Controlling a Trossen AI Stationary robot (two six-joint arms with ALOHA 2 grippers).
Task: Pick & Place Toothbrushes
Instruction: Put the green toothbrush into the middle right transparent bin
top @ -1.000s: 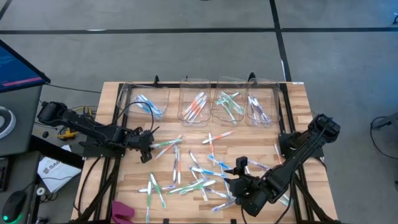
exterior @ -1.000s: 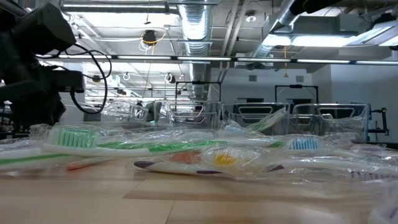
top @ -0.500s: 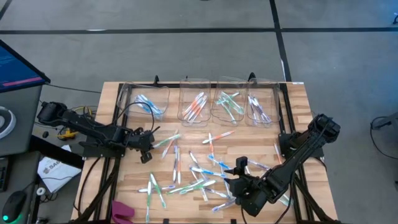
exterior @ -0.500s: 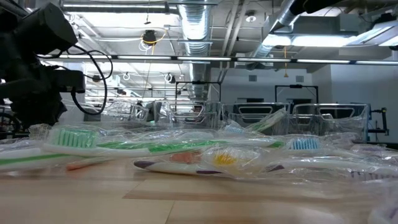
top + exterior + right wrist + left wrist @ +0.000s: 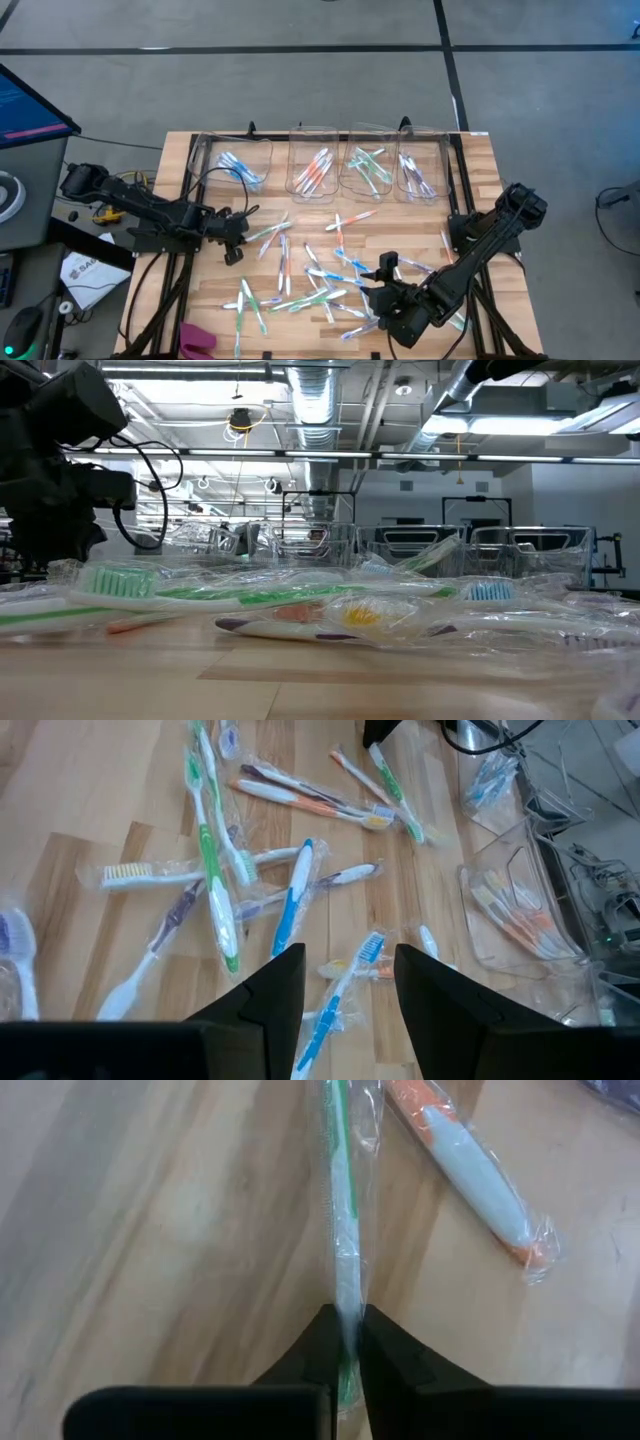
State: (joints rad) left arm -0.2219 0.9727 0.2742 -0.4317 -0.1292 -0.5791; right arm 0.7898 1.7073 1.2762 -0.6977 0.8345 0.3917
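Your left end effector [image 5: 343, 1342] pinches the green toothbrush [image 5: 343, 1230] near its end, beside the orange one [image 5: 470, 1165]; it looks light, stiff, and slippery in its wrapper.

We see a worktop [image 5: 470, 180] of pale wood, smooth with a soft sheen and visible grain. The toothbrushes [image 5: 320, 280] look like smooth plastic, each sealed in a thin, crinkled, glossy clear wrapper [image 5: 540, 1245]. The bins [image 5: 325, 160] are clear, shiny plastic. The left end effector [image 5: 343, 1350] has matt black fingers, seemingly hard plastic.
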